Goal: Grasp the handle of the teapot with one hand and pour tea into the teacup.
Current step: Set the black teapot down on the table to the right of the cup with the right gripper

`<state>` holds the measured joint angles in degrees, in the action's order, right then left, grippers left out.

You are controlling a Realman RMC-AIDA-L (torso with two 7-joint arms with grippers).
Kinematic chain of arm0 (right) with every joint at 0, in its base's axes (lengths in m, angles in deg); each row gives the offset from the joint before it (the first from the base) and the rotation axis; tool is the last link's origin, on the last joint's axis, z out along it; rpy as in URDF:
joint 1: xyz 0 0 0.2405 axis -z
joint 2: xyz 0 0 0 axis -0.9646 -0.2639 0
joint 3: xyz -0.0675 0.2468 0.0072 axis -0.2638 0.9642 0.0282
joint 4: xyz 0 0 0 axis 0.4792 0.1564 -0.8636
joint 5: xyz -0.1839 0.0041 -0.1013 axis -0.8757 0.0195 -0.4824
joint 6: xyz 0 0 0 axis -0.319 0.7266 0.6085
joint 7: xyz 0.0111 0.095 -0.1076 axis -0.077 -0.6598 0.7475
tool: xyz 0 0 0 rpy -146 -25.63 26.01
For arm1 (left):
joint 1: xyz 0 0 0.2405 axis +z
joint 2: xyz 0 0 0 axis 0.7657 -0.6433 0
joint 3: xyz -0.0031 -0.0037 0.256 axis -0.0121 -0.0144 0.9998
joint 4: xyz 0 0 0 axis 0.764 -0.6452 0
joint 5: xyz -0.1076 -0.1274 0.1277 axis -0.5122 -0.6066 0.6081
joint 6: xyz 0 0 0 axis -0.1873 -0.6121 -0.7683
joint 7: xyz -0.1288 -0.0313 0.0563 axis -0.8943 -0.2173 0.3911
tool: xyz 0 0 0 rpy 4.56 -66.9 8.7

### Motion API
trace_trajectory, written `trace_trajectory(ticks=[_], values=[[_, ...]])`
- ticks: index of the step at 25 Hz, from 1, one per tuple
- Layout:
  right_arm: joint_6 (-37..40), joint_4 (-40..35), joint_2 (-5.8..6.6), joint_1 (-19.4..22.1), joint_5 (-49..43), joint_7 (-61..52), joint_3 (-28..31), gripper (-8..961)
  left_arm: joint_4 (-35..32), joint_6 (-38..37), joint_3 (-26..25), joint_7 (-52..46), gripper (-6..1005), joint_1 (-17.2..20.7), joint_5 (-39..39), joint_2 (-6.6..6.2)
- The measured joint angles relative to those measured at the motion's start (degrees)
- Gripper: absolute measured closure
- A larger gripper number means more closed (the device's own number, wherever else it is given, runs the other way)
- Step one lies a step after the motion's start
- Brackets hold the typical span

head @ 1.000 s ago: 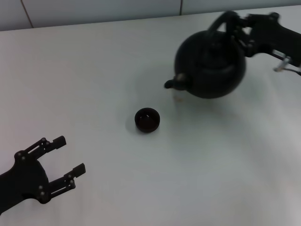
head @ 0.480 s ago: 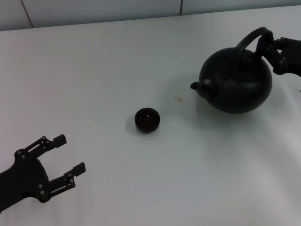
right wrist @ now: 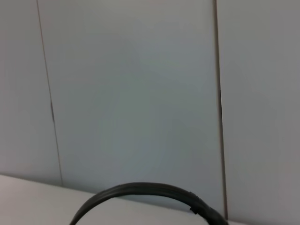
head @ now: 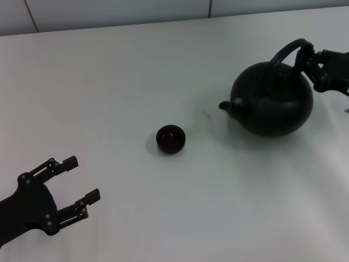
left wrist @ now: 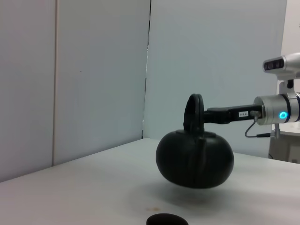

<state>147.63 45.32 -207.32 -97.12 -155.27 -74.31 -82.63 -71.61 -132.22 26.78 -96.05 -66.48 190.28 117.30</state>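
Observation:
The matte black teapot (head: 271,103) is at the right of the white table (head: 136,71), spout pointing left toward the teacup. My right gripper (head: 308,64) is shut on the far end of its arched handle (head: 281,54). In the left wrist view the teapot (left wrist: 194,158) hangs just above the table, held by its handle (left wrist: 193,111). The right wrist view shows only the handle's arc (right wrist: 140,191). The small dark teacup (head: 170,138) stands upright mid-table, well left of the spout; its rim shows in the left wrist view (left wrist: 166,219). My left gripper (head: 73,185) is open and empty at the near left.
A small brownish spot (head: 206,114) marks the table between the teacup and the spout. A pale panelled wall (head: 109,11) runs along the table's far edge.
The teapot has been carried right, away from the teacup, and has come from a forward tilt to upright; over the last half second it barely shifted. The left arm has not moved.

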Motion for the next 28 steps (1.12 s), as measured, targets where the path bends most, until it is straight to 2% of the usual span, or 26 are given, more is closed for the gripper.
trace_trajectory(ticks=[26,28], values=[[-1.38,5.35,-0.25,0.33,2.09,9.18,0.18,855,-0.34,-1.69,-0.27,0.04,196,1.15,0.00,-0.09],[-1.80,5.52,-0.24,0.27,2.10,9.21,0.06,801,-0.35,-1.71,-0.27,0.03,196,1.19,0.00,-0.09]])
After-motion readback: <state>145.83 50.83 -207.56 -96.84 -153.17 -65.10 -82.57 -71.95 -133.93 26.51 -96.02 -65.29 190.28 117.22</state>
